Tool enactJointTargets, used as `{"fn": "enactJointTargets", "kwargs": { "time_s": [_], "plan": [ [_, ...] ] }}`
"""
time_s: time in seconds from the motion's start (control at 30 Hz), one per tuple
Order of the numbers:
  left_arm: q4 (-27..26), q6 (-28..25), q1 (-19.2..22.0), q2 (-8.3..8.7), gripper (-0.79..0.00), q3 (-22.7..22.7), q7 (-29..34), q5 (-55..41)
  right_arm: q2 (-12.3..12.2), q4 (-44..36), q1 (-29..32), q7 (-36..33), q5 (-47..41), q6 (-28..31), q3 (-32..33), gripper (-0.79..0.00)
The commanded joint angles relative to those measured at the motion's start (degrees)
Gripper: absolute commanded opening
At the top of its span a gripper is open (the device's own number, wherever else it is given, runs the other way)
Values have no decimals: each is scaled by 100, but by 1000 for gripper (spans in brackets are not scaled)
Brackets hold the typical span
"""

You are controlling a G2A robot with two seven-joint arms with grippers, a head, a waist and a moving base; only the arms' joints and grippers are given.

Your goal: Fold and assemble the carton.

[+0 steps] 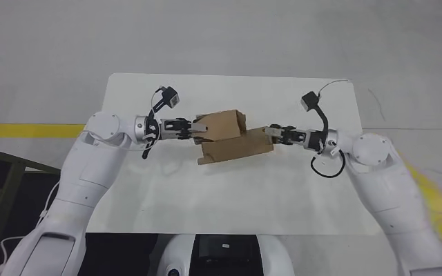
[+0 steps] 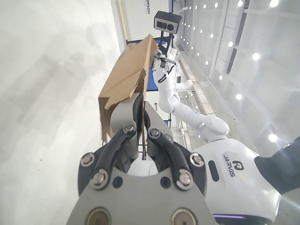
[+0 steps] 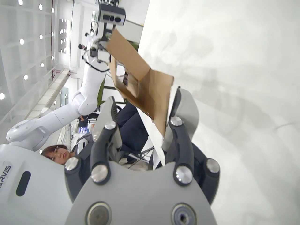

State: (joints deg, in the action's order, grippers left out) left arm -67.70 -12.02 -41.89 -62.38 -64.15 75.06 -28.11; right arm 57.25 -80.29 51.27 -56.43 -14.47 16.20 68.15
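Pinching the carton (image 1: pixel 231 138) by its left flap, my left gripper (image 2: pixel 140 105) is clamped tight on the cardboard. My right gripper (image 3: pixel 145 108) is spread wide at the carton's right end, with the cardboard edge just beside 1 finger, gripping nothing. The half-folded carton is at the middle of the table (image 1: pixel 138 193), between my 2 grippers.

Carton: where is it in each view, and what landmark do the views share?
Top view: carton at picture centre.
Left wrist view: carton clamped in left end effector.
Right wrist view: carton edge between right end effector's open fingers.
Shared landmark: left end effector holding the carton, seen in all.
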Motion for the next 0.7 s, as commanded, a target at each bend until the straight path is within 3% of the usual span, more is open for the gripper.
{"fn": "enactJointTargets", "kwargs": {
  "time_s": [0.0,0.2,0.4,0.67],
  "plan": [
    [-40,-28,-23,8,-785,-23,26,-17,-12,-85,69,349,-2,-17,154,0],
    [-160,-71,-90,22,-785,-35,69,-30,22,-593,340,890,-662,195,338,0],
    [-221,-95,-120,22,-785,-8,112,-62,162,-828,311,632,-1530,546,-123,0],
    [-259,-95,-117,25,-785,4,158,-101,307,-622,128,175,-1850,779,-631,0]
  ]
}}
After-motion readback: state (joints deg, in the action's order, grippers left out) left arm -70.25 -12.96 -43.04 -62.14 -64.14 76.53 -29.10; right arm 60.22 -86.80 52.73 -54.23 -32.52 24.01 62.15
